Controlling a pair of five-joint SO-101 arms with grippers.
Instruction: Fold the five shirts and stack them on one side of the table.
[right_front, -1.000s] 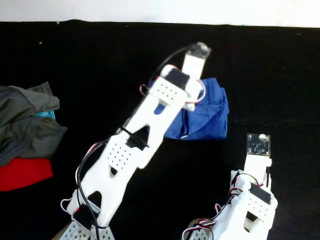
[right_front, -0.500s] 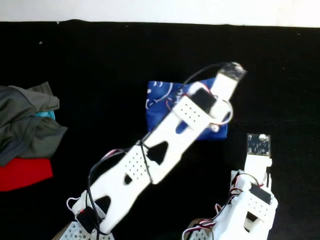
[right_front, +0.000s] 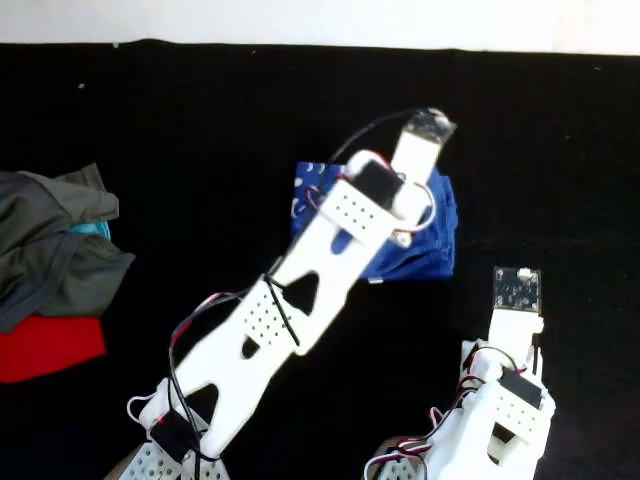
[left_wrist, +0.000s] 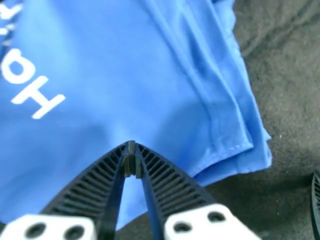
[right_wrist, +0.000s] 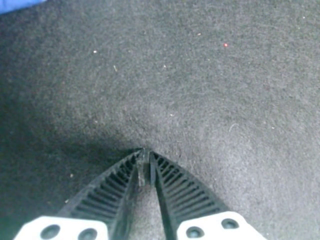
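A folded blue shirt (right_front: 432, 244) with white print lies at the middle of the black table, partly under the left arm (right_front: 300, 290). In the left wrist view my left gripper (left_wrist: 131, 162) is shut, its tips together just over the blue shirt (left_wrist: 110, 85), near the shirt's folded edge. No cloth shows between the tips. The right arm (right_front: 505, 395) stays at the front right. Its gripper (right_wrist: 145, 162) is shut over bare black table cloth (right_wrist: 200, 90). At the left edge lies a loose pile: grey shirts (right_front: 50, 245), a teal bit (right_front: 92, 230) and a red shirt (right_front: 45, 345).
Black cloth covers the whole table (right_front: 200, 110). Its far edge (right_front: 320, 48) meets a white wall. Open cloth lies behind the blue shirt and between it and the left pile.
The left arm swung right over the blue shirt, then came partway back to the left and farther out. The shirt stayed in place. The right arm has not moved.
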